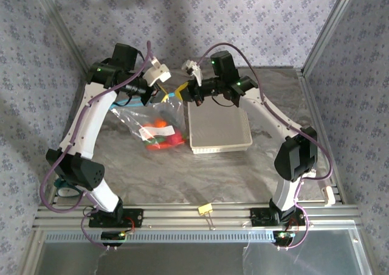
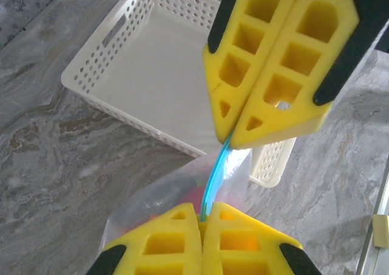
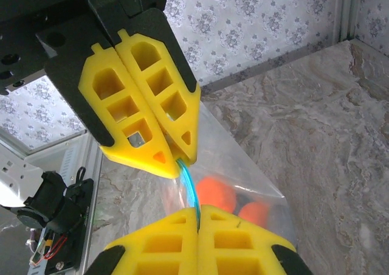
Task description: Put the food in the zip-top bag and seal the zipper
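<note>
Apparently marble table (image 1: pixel 182 171) under zip-top bag (image 1: pixel 137 118) meets patterned walls (image 1: pixel 200 19).

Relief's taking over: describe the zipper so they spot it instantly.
Left of the white perforated basket is the clear bag holding orange and red food. Its zipper is the thin light-blue strip pinched taut between the left gripper and right gripper, the only blue edge on the bag.

We held our left gripper (image 2: pixel 202 217) pinched shut, fingers pressed together. Our right gripper (image 2: pixel 234 142) faced it just beyond its tips, likewise clamped.
</note>
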Controlling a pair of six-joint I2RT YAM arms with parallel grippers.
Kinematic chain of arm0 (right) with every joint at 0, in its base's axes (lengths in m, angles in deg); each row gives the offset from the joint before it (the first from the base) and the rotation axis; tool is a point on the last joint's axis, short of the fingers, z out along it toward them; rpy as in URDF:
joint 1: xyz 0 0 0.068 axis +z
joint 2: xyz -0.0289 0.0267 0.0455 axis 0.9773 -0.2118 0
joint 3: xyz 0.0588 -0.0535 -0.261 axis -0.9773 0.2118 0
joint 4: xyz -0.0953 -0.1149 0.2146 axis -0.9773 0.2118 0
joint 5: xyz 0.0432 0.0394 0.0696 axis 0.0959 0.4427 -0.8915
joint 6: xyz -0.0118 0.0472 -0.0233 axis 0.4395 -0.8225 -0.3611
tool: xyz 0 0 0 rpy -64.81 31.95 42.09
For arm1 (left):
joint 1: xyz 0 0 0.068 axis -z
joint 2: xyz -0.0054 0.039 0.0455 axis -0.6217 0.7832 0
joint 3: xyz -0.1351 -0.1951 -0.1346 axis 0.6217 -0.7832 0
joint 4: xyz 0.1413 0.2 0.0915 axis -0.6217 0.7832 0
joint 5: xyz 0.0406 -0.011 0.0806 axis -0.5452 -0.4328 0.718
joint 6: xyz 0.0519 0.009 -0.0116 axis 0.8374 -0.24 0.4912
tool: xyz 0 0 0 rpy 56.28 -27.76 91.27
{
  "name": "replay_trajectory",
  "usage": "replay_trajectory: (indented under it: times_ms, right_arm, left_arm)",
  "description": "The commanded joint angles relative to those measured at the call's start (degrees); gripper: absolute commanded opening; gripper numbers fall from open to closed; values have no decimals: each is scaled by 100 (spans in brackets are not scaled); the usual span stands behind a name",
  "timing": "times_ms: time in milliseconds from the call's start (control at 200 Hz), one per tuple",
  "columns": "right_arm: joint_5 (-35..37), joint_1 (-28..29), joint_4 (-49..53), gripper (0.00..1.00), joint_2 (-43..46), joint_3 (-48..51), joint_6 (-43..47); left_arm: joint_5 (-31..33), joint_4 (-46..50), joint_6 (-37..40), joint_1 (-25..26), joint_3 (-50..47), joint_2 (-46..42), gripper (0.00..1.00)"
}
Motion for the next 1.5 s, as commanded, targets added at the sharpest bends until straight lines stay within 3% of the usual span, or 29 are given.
replay_trajectory:
  times_ms: [0, 775, 1494]
  right_arm:
    - [128, -147, -121, 0, 278, 18, -134]
    - [450, -191, -217, 0, 366, 120, -337]
    - [751, -271, -345, 0, 342, 232, -514]
  left_arm:
    - [338, 178, -147, -114, -95, -192, 1]
    - [1337, -99, -1014, -343, -348, -379, 0]
    - [2732, -139, -1915, -361, -536, -618, 0]
